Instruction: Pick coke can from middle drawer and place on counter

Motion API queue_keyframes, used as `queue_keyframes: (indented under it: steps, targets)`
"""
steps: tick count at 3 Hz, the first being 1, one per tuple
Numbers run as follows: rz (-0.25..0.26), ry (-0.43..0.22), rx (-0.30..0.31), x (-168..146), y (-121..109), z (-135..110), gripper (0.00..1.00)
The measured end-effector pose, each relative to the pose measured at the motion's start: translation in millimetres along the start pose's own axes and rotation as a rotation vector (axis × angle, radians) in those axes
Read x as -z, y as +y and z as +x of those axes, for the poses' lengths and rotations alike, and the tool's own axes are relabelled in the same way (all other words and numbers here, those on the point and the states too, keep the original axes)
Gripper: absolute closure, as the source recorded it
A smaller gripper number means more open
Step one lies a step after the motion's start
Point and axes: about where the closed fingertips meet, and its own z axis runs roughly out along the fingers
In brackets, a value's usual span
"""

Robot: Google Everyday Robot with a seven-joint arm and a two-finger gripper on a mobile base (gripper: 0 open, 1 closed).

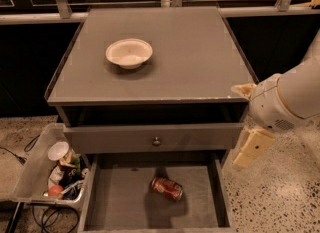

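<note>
coke can — lying on its side on the floor of the open middle drawer, just right of centre | gripper beside the cabinet's right edge, well apart from the can; we see its fingers spread wide, holding nothing | counter — white bowl on it

Counter: bowl on it, left of centre. Drawer below, open: can inside, mid-floor. Bin left of drawer. Gripper right of drawer, beside counter's front corner.

Dim overhead light; worktop evenly lit, soft shadow below coke can, pincer brightest at right edge.
</note>
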Motion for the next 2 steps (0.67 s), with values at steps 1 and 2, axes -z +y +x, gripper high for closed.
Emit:
queue_keyframes:
  steps: [1,2]
  targets:
    - [-0.035,-0.058,-0.009,-36.5,12.0,-0.8,0.00]
    - [-0.066,-0.100,-0.021,-92.9,25.1,8.7,0.00]
